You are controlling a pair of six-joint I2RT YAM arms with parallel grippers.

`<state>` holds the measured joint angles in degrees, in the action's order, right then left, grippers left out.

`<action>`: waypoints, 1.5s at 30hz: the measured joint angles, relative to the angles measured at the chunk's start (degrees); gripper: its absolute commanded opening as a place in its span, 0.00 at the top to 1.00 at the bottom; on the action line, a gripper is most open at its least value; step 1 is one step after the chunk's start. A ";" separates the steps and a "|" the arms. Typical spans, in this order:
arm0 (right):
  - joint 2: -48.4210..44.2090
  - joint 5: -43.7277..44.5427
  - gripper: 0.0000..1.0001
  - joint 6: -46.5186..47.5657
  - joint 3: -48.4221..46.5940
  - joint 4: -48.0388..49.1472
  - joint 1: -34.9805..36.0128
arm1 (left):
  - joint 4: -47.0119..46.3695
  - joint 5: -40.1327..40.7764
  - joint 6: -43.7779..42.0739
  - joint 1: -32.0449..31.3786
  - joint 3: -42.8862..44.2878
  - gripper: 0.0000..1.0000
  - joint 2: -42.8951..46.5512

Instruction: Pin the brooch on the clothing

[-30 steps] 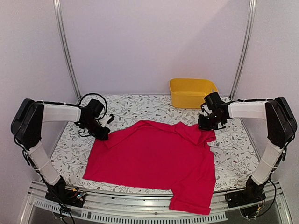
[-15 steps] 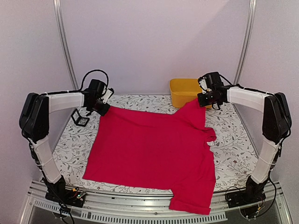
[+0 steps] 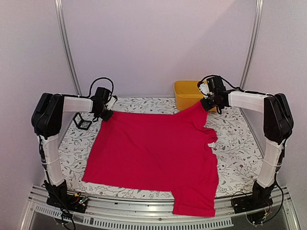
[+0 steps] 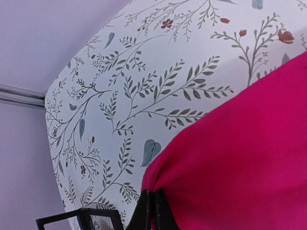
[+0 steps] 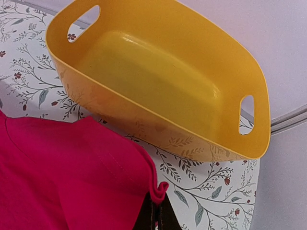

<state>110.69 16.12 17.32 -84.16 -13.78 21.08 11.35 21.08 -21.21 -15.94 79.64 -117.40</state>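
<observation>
The clothing, a red-pink T-shirt (image 3: 153, 153), lies spread over the floral tablecloth with its far edge pulled taut between both grippers. My left gripper (image 3: 106, 115) is shut on the shirt's far-left corner; in the left wrist view its dark fingertips (image 4: 153, 194) pinch a bunched fold of red fabric (image 4: 240, 143). My right gripper (image 3: 207, 103) is shut on the far-right corner, and the right wrist view shows a curled hem (image 5: 62, 177) clamped at the tips (image 5: 157, 203). I cannot make out the brooch in any view.
A yellow tub (image 3: 189, 96) stands at the back right, just beyond the right gripper and also in the right wrist view (image 5: 158, 72). A small black-framed box (image 3: 82, 123) sits left of the left gripper. The shirt's near-right part hangs over the table's front edge (image 3: 194, 206).
Both grippers have carried the shirt's far corners toward the back of the table. The crumpled far edge is now stretched out straight and the shirt lies flatter.
</observation>
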 measured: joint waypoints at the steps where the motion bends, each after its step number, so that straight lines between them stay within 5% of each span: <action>1: 0.31 -0.17 1.00 0.35 -0.17 0.20 0.00 | -0.33 0.09 -0.09 0.00 0.00 1.00 -0.70; 4: 1.70 -0.55 0.99 1.22 -0.76 1.14 0.00 | -0.76 0.24 -0.24 0.07 0.02 0.98 -2.27; 10: 4.37 -0.74 0.89 3.67 -2.34 2.86 0.02 | -1.29 0.20 0.22 0.42 0.33 0.57 -3.65; 15: 6.54 1.05 0.57 7.45 -5.84 4.11 0.31 | -0.24 -0.42 0.48 0.59 1.70 0.52 -4.00; 21: 8.41 4.37 0.44 8.50 -9.44 2.60 1.25 | 2.27 -2.03 1.77 -0.70 0.85 0.50 -0.15; 25: 6.84 2.73 0.52 4.11 -10.05 -2.97 1.49 | 5.86 -4.74 4.87 -2.45 0.26 0.50 4.28; 28: 2.47 -2.10 0.69 -2.51 -8.37 -8.15 1.49 | 7.89 -6.71 7.34 -4.02 -2.16 0.51 7.19; 34: -10.69 -13.49 0.99 -18.36 9.40 -10.19 1.77 | 13.53 -9.90 12.79 -7.02 -10.84 0.53 8.66; 40: -11.30 -20.76 1.00 -30.29 26.05 -10.73 4.94 | 15.30 -10.36 14.84 -11.06 -15.61 0.53 10.32; 45: -9.66 -21.00 1.00 -34.67 27.65 -11.39 10.91 | 14.62 -9.86 15.56 -11.69 -17.16 0.54 10.88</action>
<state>101.03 -4.89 -17.34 -56.51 -25.17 31.99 25.98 11.22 -5.65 -27.64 62.48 -106.52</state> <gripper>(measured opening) 0.005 0.465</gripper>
